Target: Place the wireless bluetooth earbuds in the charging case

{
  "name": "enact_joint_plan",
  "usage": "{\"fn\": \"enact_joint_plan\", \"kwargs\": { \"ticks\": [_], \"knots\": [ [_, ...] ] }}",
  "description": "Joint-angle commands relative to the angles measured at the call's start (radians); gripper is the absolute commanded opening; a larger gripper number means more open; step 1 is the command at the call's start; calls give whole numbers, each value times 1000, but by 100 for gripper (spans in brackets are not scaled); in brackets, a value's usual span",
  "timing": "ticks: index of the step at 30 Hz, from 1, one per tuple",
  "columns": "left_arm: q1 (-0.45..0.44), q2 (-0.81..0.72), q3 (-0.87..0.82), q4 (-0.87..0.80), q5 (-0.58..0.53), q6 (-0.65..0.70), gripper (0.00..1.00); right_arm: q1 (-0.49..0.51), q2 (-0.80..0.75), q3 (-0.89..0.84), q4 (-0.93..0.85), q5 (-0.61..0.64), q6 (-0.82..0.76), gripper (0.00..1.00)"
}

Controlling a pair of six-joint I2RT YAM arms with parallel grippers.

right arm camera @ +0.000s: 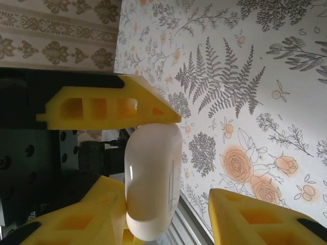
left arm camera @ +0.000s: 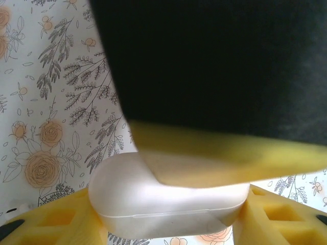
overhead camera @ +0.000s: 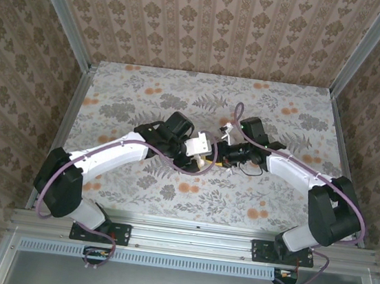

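Glossy white charging case [left arm camera: 168,199], lid closed (thin seam visible), is clamped in the left tool [left arm camera: 166,214] above the worktop [overhead camera: 148,88] middle. The right tool [right arm camera: 171,212] stands open around the case, one finger touching it. Open worktop lies around.

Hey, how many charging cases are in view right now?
1. The case is clamped between the left gripper's fingers at mid-table, one finger of the right gripper beside it. The arms could hide another.

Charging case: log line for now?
charging case closed | gripped in left gripper jaws | right gripper jaws open around it
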Motion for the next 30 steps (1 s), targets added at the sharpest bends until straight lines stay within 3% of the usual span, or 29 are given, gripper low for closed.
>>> {"fn": "enact_joint_plan", "kwargs": {
  "ticks": [1, 6, 24, 30],
  "knots": [
    [-7, -5, 2, 17, 9, -15, 49, 7, -1, 19, 7, -29, 0, 47],
    [-8, -3, 5, 25, 8, -18, 49, 10, -2, 19, 14, -50, -1, 46],
    [-8, -15, 24, 36, 5, -29, 50, 24, 13, 29, 22, -84, -22, 22],
    [6, -20, 22, 49, 66, -50, 70, 22, -18, 40, -40, -35, -111, 20]
  ]
}}
